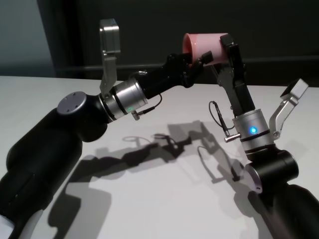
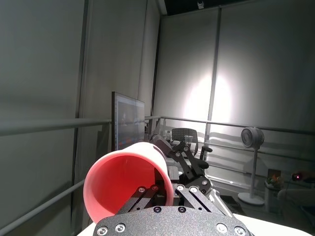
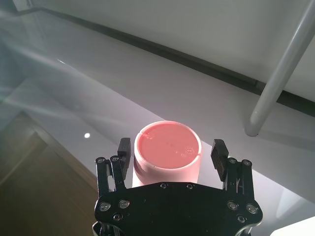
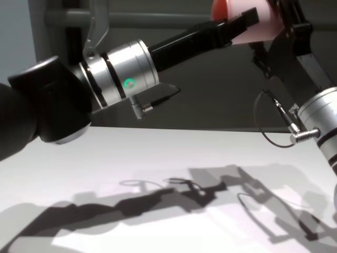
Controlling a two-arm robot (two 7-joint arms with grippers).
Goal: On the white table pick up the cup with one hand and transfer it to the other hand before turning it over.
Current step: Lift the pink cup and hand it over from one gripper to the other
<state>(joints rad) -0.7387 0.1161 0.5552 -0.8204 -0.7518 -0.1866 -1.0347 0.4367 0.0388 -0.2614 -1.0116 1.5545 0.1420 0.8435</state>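
Pink plastic up in the air: the cup (image 1: 203, 47) is held high above the white table (image 1: 164, 199), lying on its side between the two arms, with its open mouth turned toward the robot's left. The left gripper (image 1: 197, 63) reaches in from the left, its black fingers at the rim; in the left wrist view the cup's mouth (image 2: 129, 184) fills the lower foreground, and the finger linkages run both under the rim and into the opening, so it looks clamped on the wall at the rim. The right gripper (image 1: 225, 50) comes up from below on the right, arm standing steeply, and its fingers bracket the cup's base end. In the right wrist view the flat base (image 3: 167, 147) faces the camera, centred between the two black pads (image 3: 124, 147); the pads sit just beside the wall on either side, and whether they actually press it, I cannot tell. From the chest view the cup (image 4: 247, 21) shows only partly at the top edge, with both forearms converging on it. Sharp shadows of both arms fall across the tabletop below.
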